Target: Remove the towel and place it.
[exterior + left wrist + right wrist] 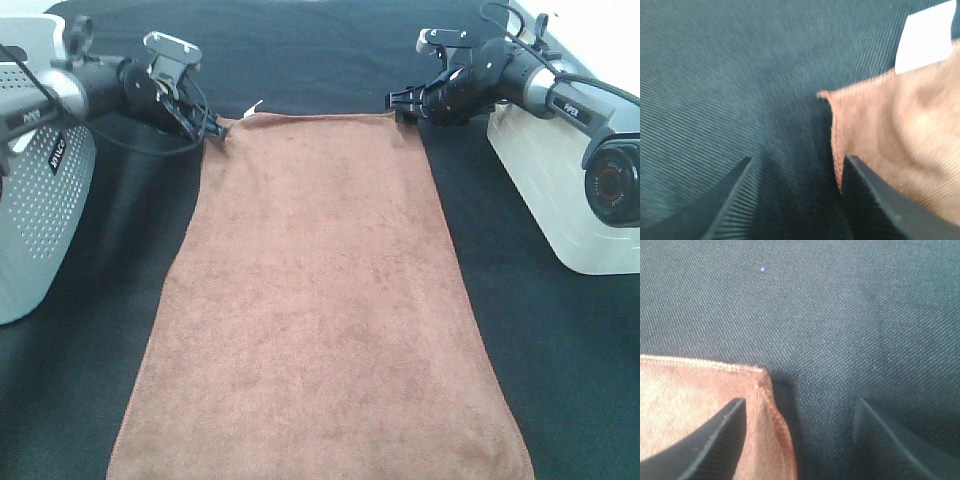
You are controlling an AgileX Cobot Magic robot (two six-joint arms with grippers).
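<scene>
The reddish-brown towel lies flat on the dark table cover, reaching from the far middle to the near edge. Its small white tag sticks out at the far left corner. My left gripper is open at that corner. In the left wrist view the left gripper straddles the towel's hemmed edge, with the tag beyond. My right gripper is open at the far right corner. In the right wrist view the right gripper has one finger over the towel.
A grey perforated housing stands at the left edge and a white housing at the right, with a camera lens on it. The dark cover stretches around the towel on both sides.
</scene>
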